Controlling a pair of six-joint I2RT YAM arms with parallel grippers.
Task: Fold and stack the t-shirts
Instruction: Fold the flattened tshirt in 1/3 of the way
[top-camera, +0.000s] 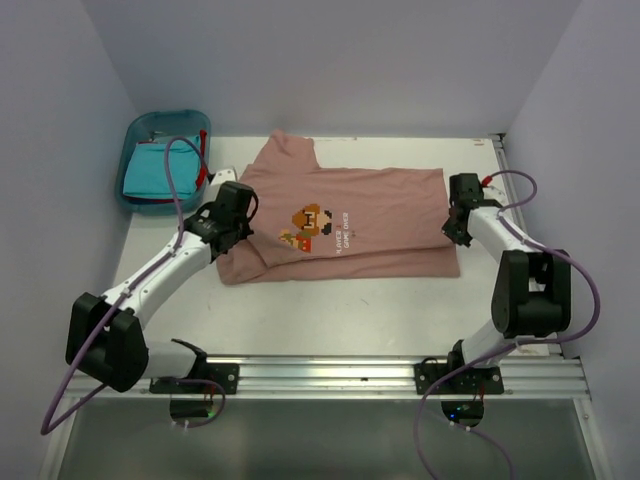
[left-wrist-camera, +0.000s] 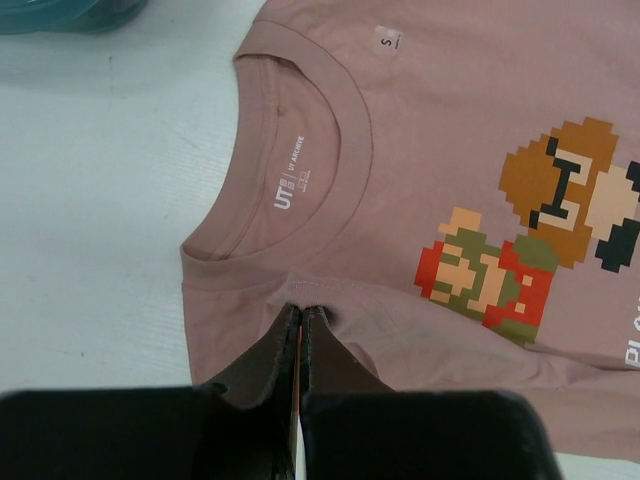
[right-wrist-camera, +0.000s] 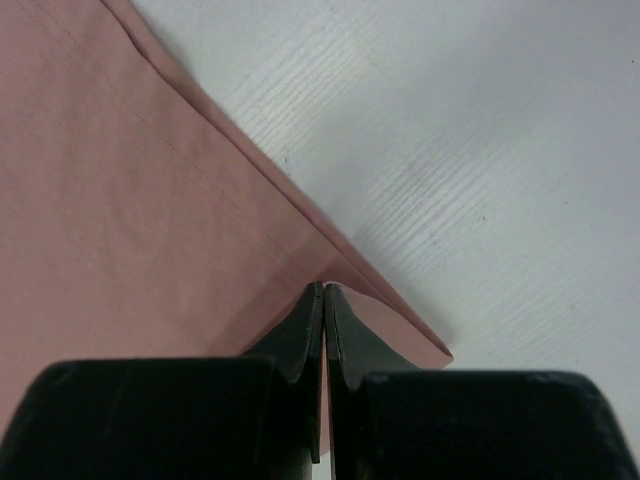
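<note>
The dusty pink t-shirt (top-camera: 370, 215) lies front-up across the table, neck to the left, with its near side folded over. Its collar (left-wrist-camera: 300, 150) and pixel print (left-wrist-camera: 530, 240) fill the left wrist view. My left gripper (top-camera: 238, 228) is shut, and the folded cloth puckers at its tips (left-wrist-camera: 300, 306) just below the collar. My right gripper (top-camera: 456, 232) is shut on the shirt's right-hand hem edge near its corner (right-wrist-camera: 324, 287). A turquoise t-shirt (top-camera: 150, 172) lies in the bin. A red strip (top-camera: 203, 172) shows beside it; I cannot tell whether it is cloth.
The blue plastic bin (top-camera: 150, 125) stands at the back left corner, its rim also in the left wrist view (left-wrist-camera: 60, 12). White walls close in the table on the left, back and right. An aluminium rail (top-camera: 330, 372) runs along the near edge.
</note>
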